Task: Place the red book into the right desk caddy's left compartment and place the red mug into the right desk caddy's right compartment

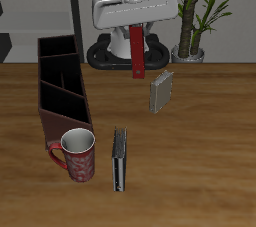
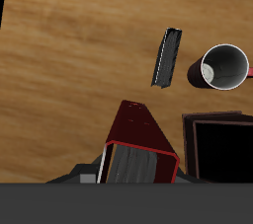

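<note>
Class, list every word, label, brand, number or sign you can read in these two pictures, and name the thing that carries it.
No readable text in either view.
red mug: a white floral pattern only, no letters.
red book, held up off the table at the gripper: plain cover.
grey book: plain cover.
black book: nothing legible.
right desk caddy: unmarked.

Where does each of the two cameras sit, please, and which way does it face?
Exterior view: in front of and above the table, facing the arm's white body; the claw hangs a red book above the table.
Wrist view: on the claw, looking down past the red book to the table.
Shared: the red book, red mug, black book, caddy.
</note>
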### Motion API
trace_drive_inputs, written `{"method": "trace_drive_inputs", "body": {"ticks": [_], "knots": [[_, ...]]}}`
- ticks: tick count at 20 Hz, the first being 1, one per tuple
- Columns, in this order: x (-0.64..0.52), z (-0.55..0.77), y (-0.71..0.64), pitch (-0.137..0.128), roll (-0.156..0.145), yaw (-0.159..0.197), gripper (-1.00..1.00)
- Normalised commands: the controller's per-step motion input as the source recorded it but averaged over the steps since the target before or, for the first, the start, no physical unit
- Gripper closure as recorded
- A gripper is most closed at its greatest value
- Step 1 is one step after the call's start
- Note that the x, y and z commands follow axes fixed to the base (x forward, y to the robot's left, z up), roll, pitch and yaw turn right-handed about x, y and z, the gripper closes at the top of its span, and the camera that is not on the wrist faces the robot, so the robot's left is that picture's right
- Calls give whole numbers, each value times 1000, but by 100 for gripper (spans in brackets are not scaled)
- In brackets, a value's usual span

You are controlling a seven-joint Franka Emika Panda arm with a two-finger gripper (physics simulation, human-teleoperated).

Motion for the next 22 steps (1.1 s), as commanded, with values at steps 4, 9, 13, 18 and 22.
{"method": "trace_drive_inputs", "body": {"ticks": [4,9,13,18,22], "knots": [[-175,41,-719,-42,-49,13,100],[-87,8,-443,-29,-25,-27,100],[-130,-64,-550,-1,-15,-45,100],[-121,-53,-373,12,14,-7,100],[-110,49,-590,0,-37,-42,100]]}}
